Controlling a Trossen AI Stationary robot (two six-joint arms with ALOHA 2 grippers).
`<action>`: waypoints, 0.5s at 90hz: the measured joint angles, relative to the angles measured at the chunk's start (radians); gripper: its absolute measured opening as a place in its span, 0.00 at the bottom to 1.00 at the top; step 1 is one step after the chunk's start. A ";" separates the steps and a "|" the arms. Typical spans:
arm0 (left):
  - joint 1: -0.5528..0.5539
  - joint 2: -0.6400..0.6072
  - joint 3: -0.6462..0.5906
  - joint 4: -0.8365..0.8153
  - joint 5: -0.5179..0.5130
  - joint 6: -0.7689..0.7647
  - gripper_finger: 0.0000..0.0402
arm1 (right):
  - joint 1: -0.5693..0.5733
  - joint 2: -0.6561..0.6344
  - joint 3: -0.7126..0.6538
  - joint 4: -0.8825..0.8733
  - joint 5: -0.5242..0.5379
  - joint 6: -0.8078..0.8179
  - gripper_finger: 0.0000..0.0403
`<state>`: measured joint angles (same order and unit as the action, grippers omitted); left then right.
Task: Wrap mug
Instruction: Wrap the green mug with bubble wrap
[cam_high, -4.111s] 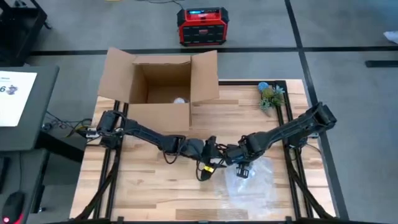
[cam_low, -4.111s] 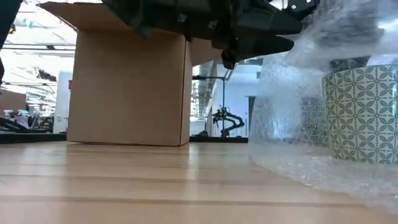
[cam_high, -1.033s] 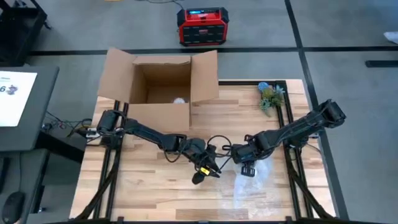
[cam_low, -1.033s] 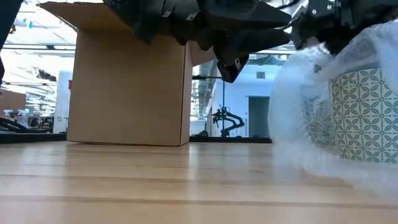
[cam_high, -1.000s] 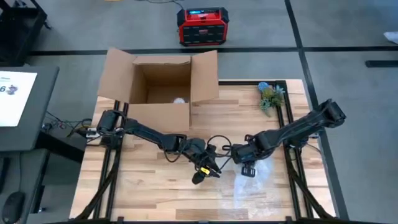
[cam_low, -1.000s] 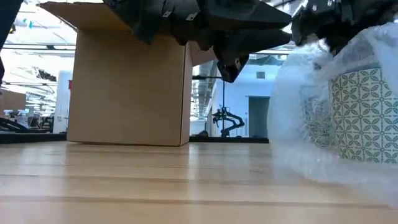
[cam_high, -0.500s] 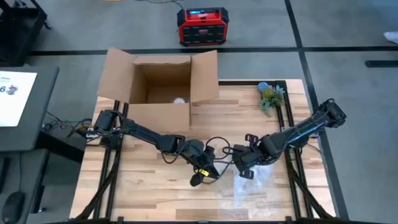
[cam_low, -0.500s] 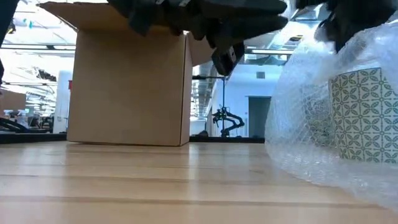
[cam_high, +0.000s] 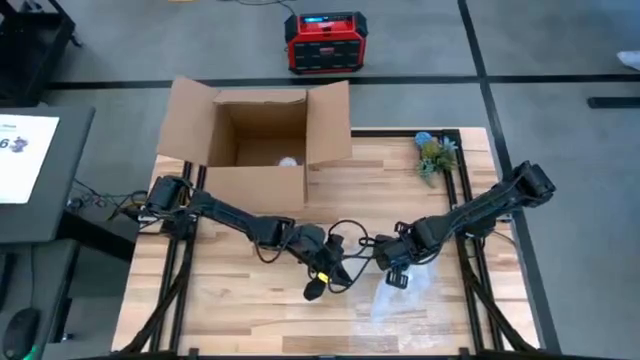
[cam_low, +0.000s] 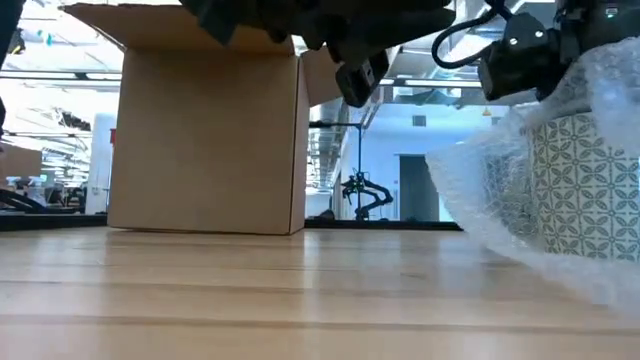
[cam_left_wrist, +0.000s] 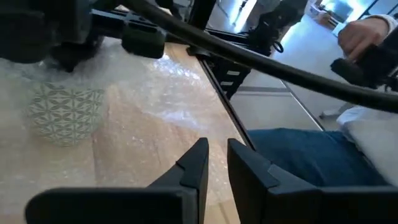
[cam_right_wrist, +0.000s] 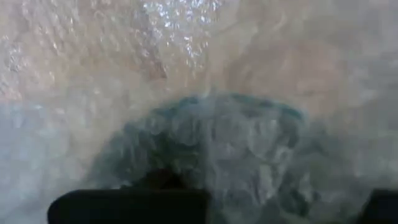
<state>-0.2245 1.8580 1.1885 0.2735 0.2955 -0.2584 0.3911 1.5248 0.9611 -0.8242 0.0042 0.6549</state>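
A white mug with a green pattern stands upright on the table under a sheet of clear bubble wrap. The wrap is draped over the mug and spreads onto the wood toward the near edge. My right gripper is just above the mug and open over the wrap; its wrist view looks down through the wrap into the mug's mouth. My left gripper hovers left of the mug, its fingers a narrow gap apart with nothing between them. My right gripper is over the bubble wrap at its raised part above the mug's rim, coming from above. The wrap itself hides the fingertips. From the gripper the sheet juts out past the mug's left side in a point raised above the table.
An open cardboard box stands at the far left of the table, a small green plant at the far right. Cables loop between the arms. Beyond the table's edge a person sits, with a hand and a leg showing.
My right gripper has dipped slightly over the mug with the wrap. The sheet's left side, which bulged out before, now juts out to the left in a point raised above the table. My left gripper has drawn a little away from the mug, toward the near edge.
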 joint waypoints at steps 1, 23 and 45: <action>0.000 0.000 0.000 0.000 0.000 0.000 0.09 | 0.000 -0.001 0.006 -0.007 -0.001 -0.001 0.00; -0.004 0.000 0.000 -0.010 -0.005 0.000 0.09 | 0.019 -0.006 0.215 -0.291 -0.009 0.018 0.00; -0.005 0.000 0.000 -0.024 -0.008 0.000 0.09 | 0.086 -0.008 0.389 -0.394 0.039 0.045 0.00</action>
<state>-0.2291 1.8580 1.1885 0.2497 0.2874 -0.2584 0.4770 1.5169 1.3500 -1.2182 0.0427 0.6998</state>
